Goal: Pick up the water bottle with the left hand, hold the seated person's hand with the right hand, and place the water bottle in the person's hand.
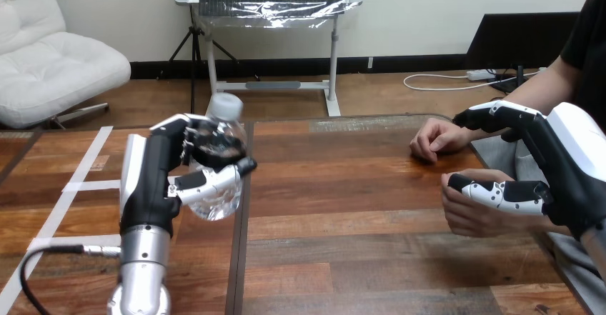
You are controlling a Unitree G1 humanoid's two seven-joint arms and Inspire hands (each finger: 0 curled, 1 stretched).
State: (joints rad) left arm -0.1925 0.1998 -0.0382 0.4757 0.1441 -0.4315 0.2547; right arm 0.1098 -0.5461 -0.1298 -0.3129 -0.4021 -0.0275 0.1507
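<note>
The left hand (154,178) is up off the table (357,215) at its left part, closed round a clear water bottle (226,123). The fingers (182,123) wrap round the bottle's upper half from the far side, and the thumb (214,179) crosses its front lower down. The bottle stands nearly upright in this grasp, leaning a little to the right. Its white cap (225,105) rises clear of the hand, and its rounded base hangs below the thumb, off the wood. The silver forearm (141,272) rises from the bottom edge straight below it. The bottle sits just left of the dark seam (243,258) that runs down the table. White tape strips (80,185) lie on the wood further left.

The right hand (568,183) is at the table's right edge, well apart from the bottle, and it is spread wide. Its almost straight fingers (493,117) reach leftward at the far side, and its thumb (500,193) points leftward at the near side. The thumb lies along the top of the person's nearer hand (472,221), which is loosely curled at the table's edge. It does not grip that hand. The person's farther hand (436,138) rests on the table as a loose fist, just left of the robot's fingertips.
</note>
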